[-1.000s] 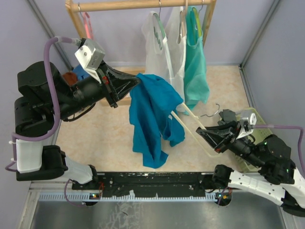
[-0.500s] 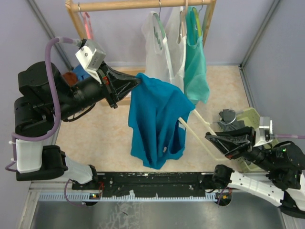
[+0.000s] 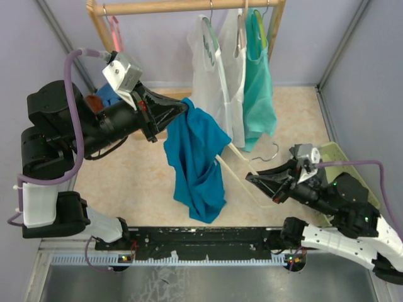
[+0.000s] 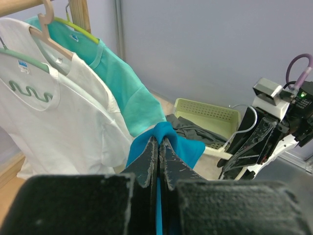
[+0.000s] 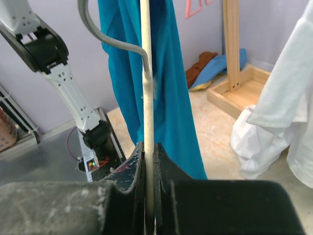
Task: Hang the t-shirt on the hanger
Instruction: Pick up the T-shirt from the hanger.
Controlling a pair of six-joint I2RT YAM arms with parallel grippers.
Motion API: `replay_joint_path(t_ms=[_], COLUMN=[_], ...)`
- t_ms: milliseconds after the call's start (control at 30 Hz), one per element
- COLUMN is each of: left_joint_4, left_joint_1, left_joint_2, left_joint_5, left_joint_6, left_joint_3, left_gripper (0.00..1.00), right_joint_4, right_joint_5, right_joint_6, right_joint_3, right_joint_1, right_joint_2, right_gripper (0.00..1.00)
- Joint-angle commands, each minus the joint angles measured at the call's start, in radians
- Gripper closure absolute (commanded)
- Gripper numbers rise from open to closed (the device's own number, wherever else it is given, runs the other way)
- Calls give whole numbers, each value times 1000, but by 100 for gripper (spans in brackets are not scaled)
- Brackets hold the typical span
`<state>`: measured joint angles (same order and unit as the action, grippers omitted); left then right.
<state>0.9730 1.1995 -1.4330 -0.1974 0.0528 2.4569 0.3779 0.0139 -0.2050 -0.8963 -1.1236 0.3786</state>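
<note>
In front of the wooden rack's [image 3: 189, 6] middle, the left claw [image 3: 184, 108] is clenched on a bunch of the t-shirt [image 3: 195, 157]. The shirt dangles above the counter [image 3: 126, 182], below the rack's middle. Below the rack's right end, the right claw [image 5: 148, 147] is grasping the hanger [image 5: 147, 98], whose far end meets the t-shirt.

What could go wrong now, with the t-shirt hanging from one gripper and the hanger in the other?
The left gripper pinches only a small fold of the t-shirt; it might slip out. The shirt hangs bunched, so the hanger, held by the right gripper, may push cloth aside instead of entering.
</note>
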Motion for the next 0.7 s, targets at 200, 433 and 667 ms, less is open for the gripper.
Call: replay_joint_path(t_ms=[200, 433, 667], left_joint_4=[-60, -88, -117], left_joint_1=[-2, -2, -2], left_joint_2=[-7, 16, 10], left_joint_5=[26, 50, 104], left_joint_6=[8, 16, 30], left_joint_3=[23, 23, 27], left_gripper=[100, 100, 100], right_joint_4=[-97, -93, -130], right_joint_5=[-43, -58, -70], right_joint_6=[0, -1, 6], right_joint_3=[-7, 22, 36], right_joint_1=[-3, -2, -3], right_joint_2=[16, 49, 103], right_gripper=[100, 100, 100])
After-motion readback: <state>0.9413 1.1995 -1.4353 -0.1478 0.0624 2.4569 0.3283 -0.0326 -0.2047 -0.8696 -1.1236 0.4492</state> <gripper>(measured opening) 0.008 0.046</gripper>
